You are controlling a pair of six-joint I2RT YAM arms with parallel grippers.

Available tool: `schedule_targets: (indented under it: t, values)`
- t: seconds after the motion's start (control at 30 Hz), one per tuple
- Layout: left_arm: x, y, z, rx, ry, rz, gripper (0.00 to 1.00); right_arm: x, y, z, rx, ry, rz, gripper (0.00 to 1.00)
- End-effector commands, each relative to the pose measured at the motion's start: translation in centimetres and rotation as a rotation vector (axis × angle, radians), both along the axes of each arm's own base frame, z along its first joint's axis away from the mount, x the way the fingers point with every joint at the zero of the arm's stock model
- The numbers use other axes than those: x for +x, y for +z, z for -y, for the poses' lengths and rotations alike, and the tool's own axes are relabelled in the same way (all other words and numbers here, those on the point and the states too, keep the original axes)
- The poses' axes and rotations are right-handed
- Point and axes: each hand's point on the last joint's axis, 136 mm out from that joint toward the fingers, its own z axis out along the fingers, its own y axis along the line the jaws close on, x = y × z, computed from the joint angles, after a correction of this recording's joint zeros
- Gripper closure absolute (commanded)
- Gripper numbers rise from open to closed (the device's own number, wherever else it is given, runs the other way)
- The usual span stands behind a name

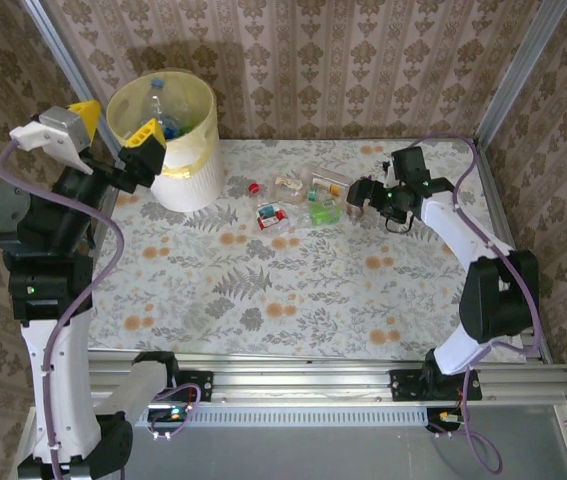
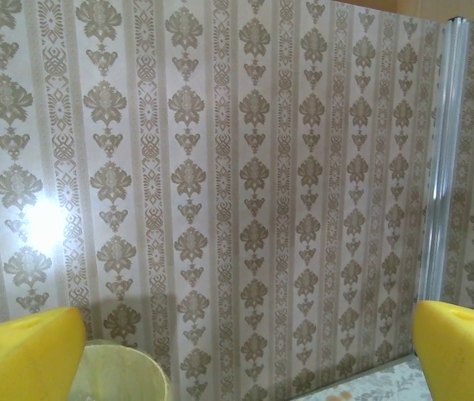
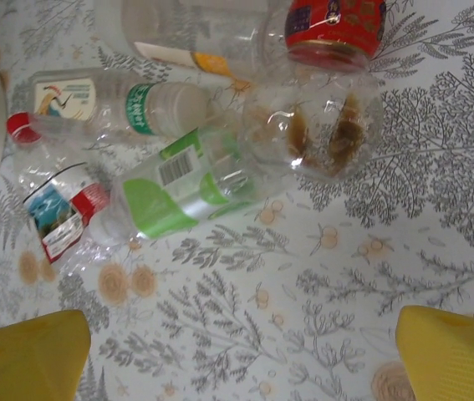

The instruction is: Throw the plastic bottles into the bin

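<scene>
The pale-yellow bin (image 1: 168,140) stands at the back left of the table, with several bottles inside it. My left gripper (image 1: 116,122) hovers open at the bin's left rim, its yellow fingers (image 2: 23,355) wide apart and nothing between them; the bin's rim (image 2: 119,372) shows below. A cluster of plastic bottles (image 1: 308,200) lies mid-table. My right gripper (image 1: 355,197) is open just right of the cluster and holds nothing. In front of it lie a green-labelled bottle (image 3: 186,180), a clear bottle with brown dregs (image 3: 312,125), a red-labelled one (image 3: 333,25) and a crushed red-capped one (image 3: 57,221).
Patterned walls close the back and sides, with a metal post (image 2: 437,167) at the corner. The crushed bottle's small red cap (image 1: 253,187) lies at the cluster's left end. The floral tablecloth (image 1: 293,290) stretches bare toward the near edge.
</scene>
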Motion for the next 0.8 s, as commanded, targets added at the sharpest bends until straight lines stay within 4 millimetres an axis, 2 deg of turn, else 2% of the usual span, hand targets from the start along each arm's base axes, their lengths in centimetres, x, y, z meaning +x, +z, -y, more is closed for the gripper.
schedule_targets:
  t: [0.0, 0.17, 0.3, 0.57, 0.77]
  values:
    - [-1.2, -0.4, 0.6, -0.008, -0.047, -0.02, 0.0, 1.8, -1.2, 0.7, -0.022, -0.028, -0.03, 0.05]
    - [-2.3, -0.9, 0.4, 0.01, -0.03, -0.028, 0.0, 4.0, -3.7, 1.1, -0.027, -0.043, -0.077, 0.05]
    - [-3.4, -0.8, 0.3, 0.017, -0.025, -0.015, 0.0, 4.8, -5.6, 1.1, -0.022, -0.05, -0.116, 0.04]
    - [-4.2, -1.2, 0.3, 0.026, -0.022, -0.025, 0.0, 6.3, -7.7, 1.0, -0.011, -0.059, -0.143, 0.04]
    - [-4.0, -1.5, 0.1, 0.027, -0.013, -0.033, 0.0, 7.0, -9.0, 0.9, 0.005, -0.062, -0.158, 0.05]
